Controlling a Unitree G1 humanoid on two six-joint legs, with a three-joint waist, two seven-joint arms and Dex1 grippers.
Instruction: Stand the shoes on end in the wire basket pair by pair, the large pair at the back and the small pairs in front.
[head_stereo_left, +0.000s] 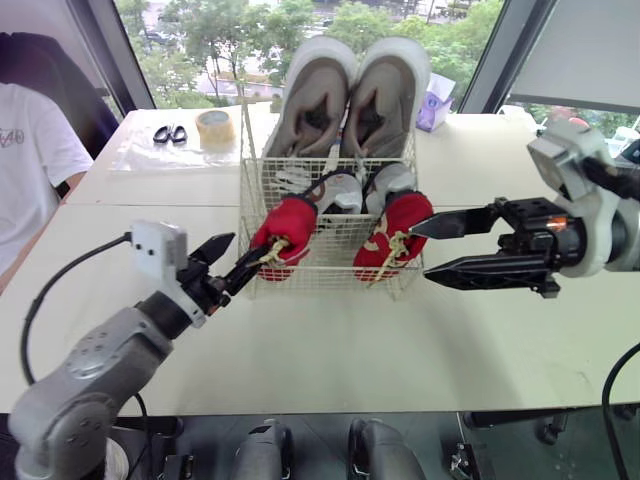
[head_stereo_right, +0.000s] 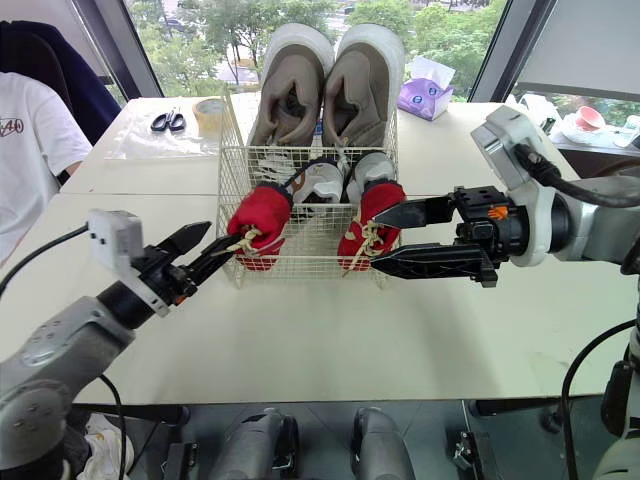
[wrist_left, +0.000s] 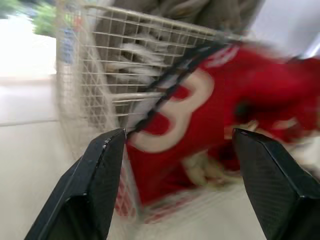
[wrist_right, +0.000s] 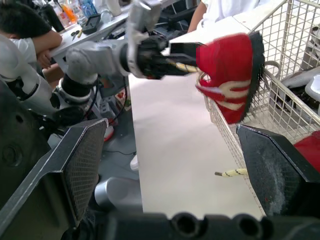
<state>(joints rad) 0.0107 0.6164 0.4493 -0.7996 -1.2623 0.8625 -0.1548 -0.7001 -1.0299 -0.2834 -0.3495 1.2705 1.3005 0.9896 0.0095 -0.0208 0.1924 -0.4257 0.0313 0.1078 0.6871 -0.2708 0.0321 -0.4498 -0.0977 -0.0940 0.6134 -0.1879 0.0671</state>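
Nearest, low on the left: left gripper (head_stereo_left: 232, 260), fingers spread, tips just at the yellow lace of the left red shoe (head_stereo_left: 283, 235), not closed on it; opposite, right gripper (head_stereo_left: 428, 250), fingers likewise apart, upper tip just beside the right red shoe (head_stereo_left: 397, 232); both red shoes on end at the front of the wire basket (head_stereo_left: 330, 272), leaning out over its front rim, laces dangling outside; behind them a small white pair (head_stereo_left: 345, 192), also inside; at the back the large grey pair (head_stereo_left: 312, 100), upright, soles rearward, well above the rim; basket on a white table (head_stereo_left: 330, 340); farther back, scissors (head_stereo_left: 170, 133), tape roll (head_stereo_left: 214, 125), purple tissue box (head_stereo_left: 435, 105); person in a white shirt (head_stereo_left: 25, 150) at the left edge.
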